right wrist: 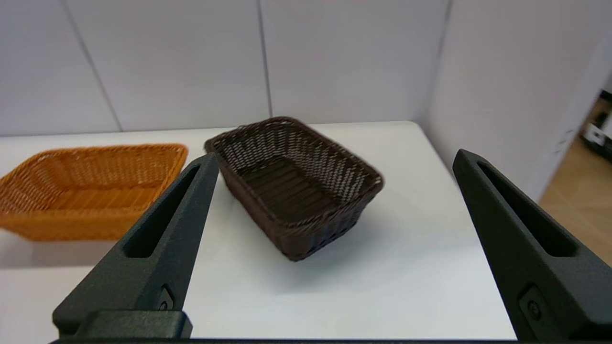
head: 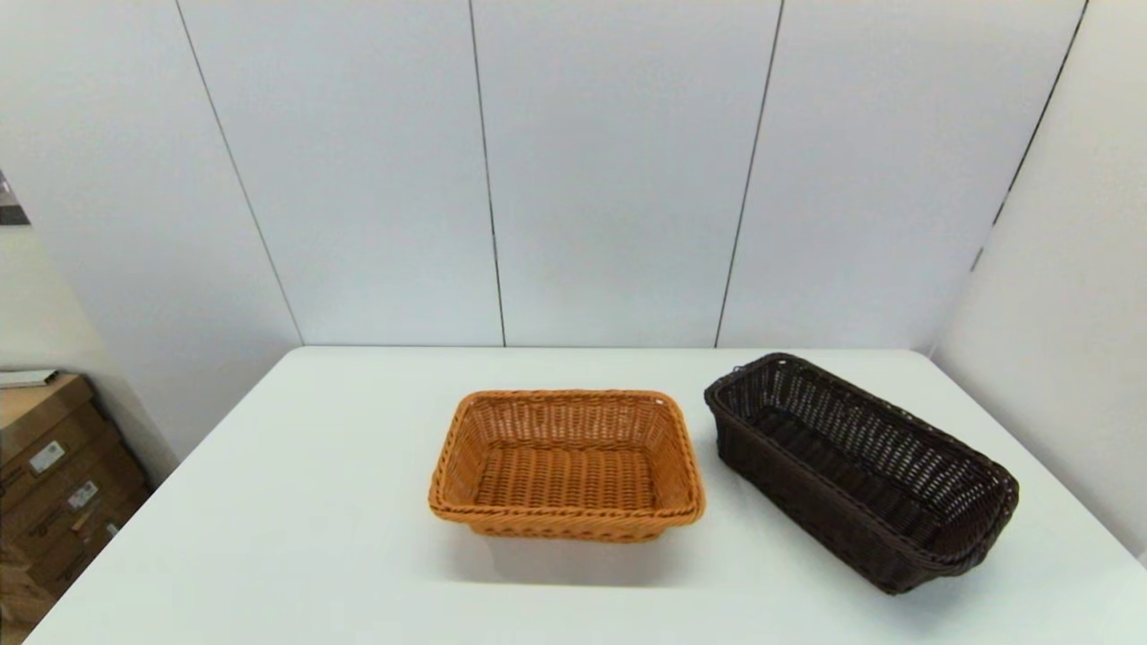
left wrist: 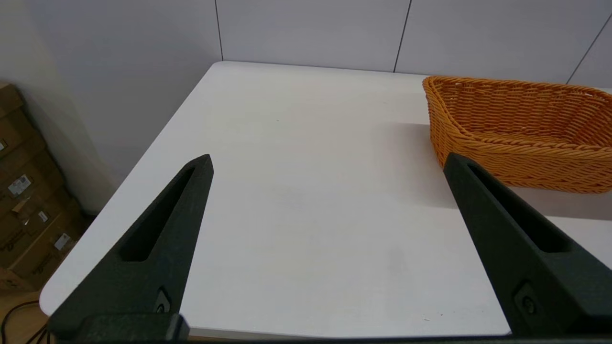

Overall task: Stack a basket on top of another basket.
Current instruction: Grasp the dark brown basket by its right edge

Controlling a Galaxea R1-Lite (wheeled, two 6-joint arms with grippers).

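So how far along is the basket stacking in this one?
Nothing is done yet: the dark basket sits on the table beside the orange basket, apart from it. Nothing is in hand: the left gripper and right gripper are both open and empty, back from the baskets. Left to do: grasp the dark basket, lift it and set it on the orange one.

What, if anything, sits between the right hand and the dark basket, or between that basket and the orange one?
Nothing visible. The right hand is open short of the dark basket, with only bare table between. The orange basket sits apart on its left, the gap bare.
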